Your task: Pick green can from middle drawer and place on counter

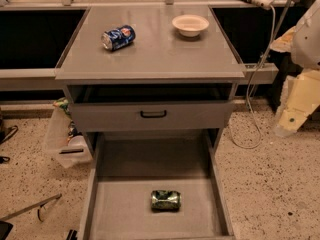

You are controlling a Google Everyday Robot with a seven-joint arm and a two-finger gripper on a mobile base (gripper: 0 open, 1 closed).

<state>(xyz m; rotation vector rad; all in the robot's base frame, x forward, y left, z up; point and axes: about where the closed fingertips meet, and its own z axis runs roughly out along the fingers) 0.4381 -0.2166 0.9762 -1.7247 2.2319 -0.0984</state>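
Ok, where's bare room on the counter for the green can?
Front half of the counter, from the blue can and bowl to the near edge, is bare; so is the gap between them. Uncrowded around those two. The tool hangs beyond the bowl-side edge.

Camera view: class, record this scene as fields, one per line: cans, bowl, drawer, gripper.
middle drawer: wide grey metal tray, pulled open
green can: mottled green-and-white drink can, on its side in the middle drawer
blue can: on its side on the matte-grey counter, left
bowl: white, round, upright, counter's back right
gripper: right edge, beside the counter, apart from both cans
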